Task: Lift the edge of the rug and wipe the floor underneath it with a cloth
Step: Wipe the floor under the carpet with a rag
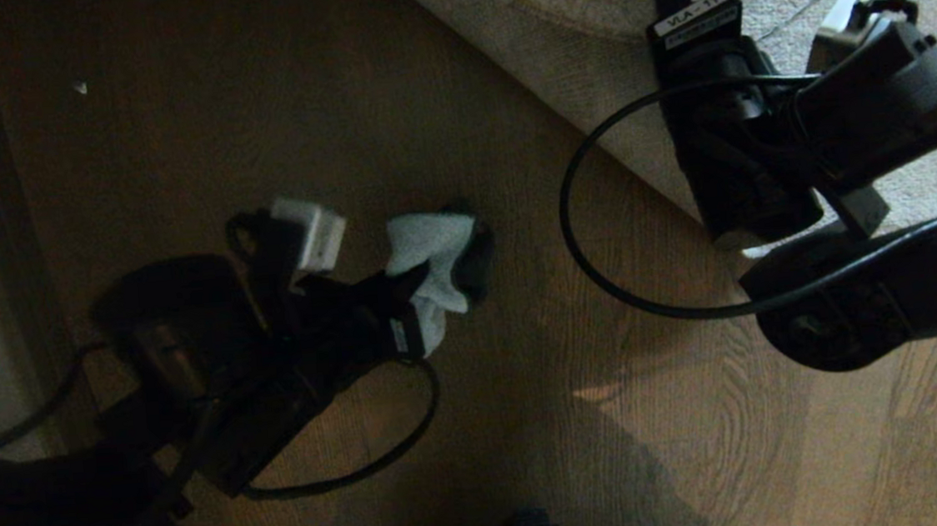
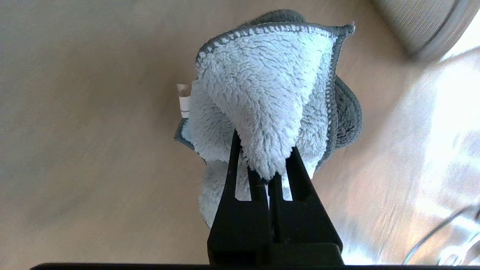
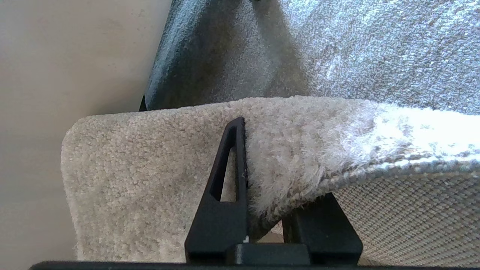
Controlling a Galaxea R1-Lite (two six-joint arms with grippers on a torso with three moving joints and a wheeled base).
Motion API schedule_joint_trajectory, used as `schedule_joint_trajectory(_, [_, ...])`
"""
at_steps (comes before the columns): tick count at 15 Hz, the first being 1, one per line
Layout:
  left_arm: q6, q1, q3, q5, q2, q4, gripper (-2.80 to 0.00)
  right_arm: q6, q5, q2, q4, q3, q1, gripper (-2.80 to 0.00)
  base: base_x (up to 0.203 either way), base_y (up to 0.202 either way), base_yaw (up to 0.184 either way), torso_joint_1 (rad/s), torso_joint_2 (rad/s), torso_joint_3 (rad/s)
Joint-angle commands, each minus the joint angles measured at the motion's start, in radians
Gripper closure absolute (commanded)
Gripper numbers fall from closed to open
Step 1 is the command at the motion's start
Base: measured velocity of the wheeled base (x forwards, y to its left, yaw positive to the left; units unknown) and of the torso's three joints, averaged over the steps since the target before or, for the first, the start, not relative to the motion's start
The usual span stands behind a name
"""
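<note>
Fluffy pale cloth (image 2: pixel 262 105) pinched tight in the left gripper (image 2: pixel 268 180) over the wood floor (image 1: pixel 527 375) — right gripper (image 3: pixel 262 210) clamped on the rug edge (image 3: pixel 157 157), pile up, woven backing showing

Left gripper (image 1: pixel 438 299) sits low over the floor (image 1: pixel 257 129), the cloth (image 1: pixel 434 270) bunched at its tips, pinched between its fingers. Off to its right, well apart, the right gripper (image 1: pixel 746 229) clamps the rug edge (image 3: pixel 210 157), one finger above the pile, one beneath. Bare floor lies between them.
</note>
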Motion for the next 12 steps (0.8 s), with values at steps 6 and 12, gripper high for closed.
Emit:
schedule_joint_trajectory(6, [-0.008,-0.054,-0.34,0.011,0.257,-0.007,0.0,0.004,-0.003,0.003,-0.049,-0.001,0.0,0.0,0.0,0.0,0.0,0.0,0.0,0.0])
schedule_joint_trajectory(12, [-0.007,0.099,-0.543,0.01,0.342,-0.026,0.0,0.004,-0.004,0.001,-0.049,-0.001,0.0,0.0,0.0,0.0,0.0,0.0,0.0,0.0])
